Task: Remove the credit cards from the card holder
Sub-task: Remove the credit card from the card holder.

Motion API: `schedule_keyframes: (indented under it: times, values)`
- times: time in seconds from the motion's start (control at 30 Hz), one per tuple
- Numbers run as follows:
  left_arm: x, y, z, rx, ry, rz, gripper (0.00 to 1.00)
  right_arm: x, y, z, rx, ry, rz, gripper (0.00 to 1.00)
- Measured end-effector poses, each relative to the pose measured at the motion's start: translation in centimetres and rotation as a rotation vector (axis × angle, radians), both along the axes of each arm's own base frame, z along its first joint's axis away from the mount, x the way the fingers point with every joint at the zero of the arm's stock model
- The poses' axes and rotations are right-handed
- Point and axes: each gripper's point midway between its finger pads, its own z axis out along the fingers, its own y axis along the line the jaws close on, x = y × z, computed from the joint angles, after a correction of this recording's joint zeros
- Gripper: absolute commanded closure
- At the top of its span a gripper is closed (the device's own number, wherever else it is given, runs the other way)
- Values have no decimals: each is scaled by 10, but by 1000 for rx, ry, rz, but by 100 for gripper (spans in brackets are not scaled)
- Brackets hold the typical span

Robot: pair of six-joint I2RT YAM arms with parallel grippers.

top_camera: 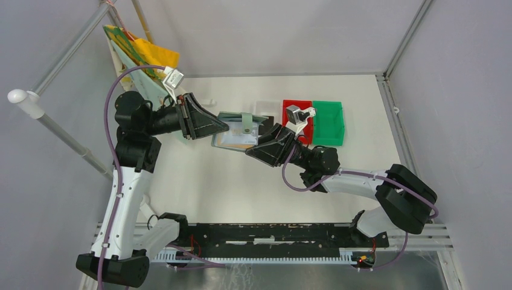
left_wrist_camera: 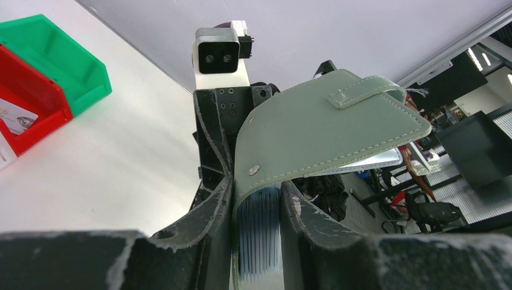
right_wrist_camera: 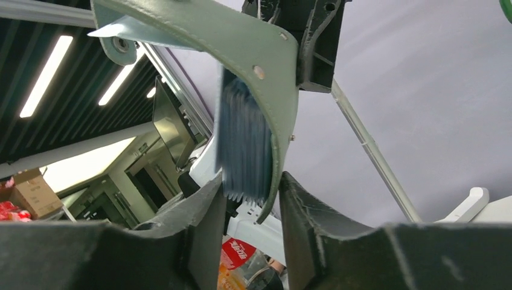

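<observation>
Two-sided grip on the card holder (top_camera: 241,130), held aloft over the white table (top_camera: 205,181): left gripper (left_wrist_camera: 256,205) closed tight on one end, right gripper (right_wrist_camera: 247,193) still closing on the other. Flap (left_wrist_camera: 326,133) bent open, tab (left_wrist_camera: 362,90) outward. Pale card (left_wrist_camera: 15,118) down in the red bin (left_wrist_camera: 36,130).

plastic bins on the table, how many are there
3: green plastic bin rightmost, red plastic bin beside it, white plastic bin left of red, partly hidden behind the grey-green card holder.
</observation>
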Motion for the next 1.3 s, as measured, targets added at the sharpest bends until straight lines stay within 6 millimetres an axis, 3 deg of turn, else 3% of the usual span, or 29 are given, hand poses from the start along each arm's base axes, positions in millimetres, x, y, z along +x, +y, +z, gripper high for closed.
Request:
schedule_keyframes:
  times: [0.2,0.33,0.63,0.87,1.0,1.03,1.2,1.23,1.3]
  values:
    - [-1,0,1,-1,-5,1,98,3,0,0,2,-7,-22,79]
    - [-1,0,2,-2,-9,2,98,7,-1,1,10,0,-43,82]
    - [2,0,2,-5,-22,12,98,27,-8,-2,60,161,-118,82]
    - [5,0,0,-5,-16,23,98,34,-10,-2,85,221,-146,76]
    - [6,0,-2,-6,-18,28,97,37,-10,-1,95,234,-157,78]
    - [7,1,-2,-6,-19,30,92,37,-10,-1,96,236,-158,82]
    - [9,5,-15,55,-85,51,23,43,-8,-3,95,250,-178,100]
    - [7,6,-19,82,-105,46,13,45,-8,-3,94,251,-186,100]
    - [3,8,-28,135,-152,34,4,46,-9,-2,81,232,-211,100]
